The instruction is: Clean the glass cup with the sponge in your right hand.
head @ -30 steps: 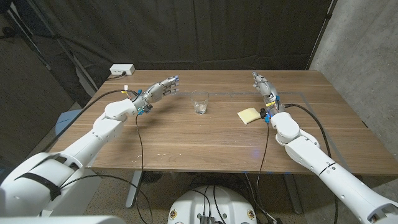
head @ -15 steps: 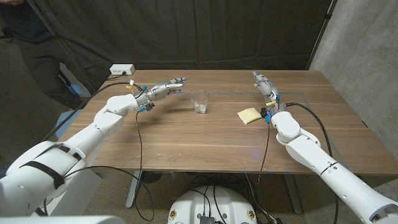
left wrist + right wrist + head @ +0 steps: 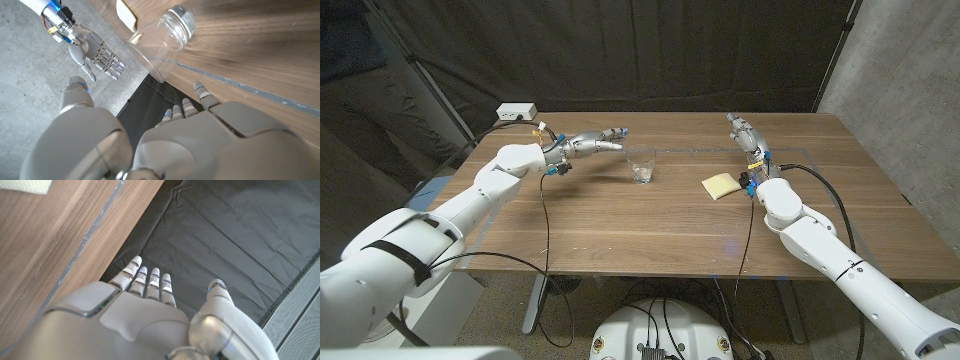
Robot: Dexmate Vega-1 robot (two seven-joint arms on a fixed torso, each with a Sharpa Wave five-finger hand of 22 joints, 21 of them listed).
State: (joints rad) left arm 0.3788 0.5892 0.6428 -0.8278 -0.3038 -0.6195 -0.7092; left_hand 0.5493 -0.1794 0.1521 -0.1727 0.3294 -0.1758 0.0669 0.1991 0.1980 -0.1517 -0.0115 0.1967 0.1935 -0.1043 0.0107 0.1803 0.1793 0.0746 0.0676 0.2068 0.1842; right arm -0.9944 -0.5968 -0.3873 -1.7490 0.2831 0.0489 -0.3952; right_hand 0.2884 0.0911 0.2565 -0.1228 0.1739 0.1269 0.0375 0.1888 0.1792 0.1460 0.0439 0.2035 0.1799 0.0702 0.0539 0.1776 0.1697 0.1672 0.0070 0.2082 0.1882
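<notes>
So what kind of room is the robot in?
Probably a robot test lab, not a kitchen. Black curtains hang behind a wooden table, a bare concrete wall stands beside it, and a glass cup and sponge sit out.

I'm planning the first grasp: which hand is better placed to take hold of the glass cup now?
Left. The left hand reaches toward the glass cup with nothing in it, fingers close beside it. The right hand stands by the sponge, which it should pick up.
</notes>
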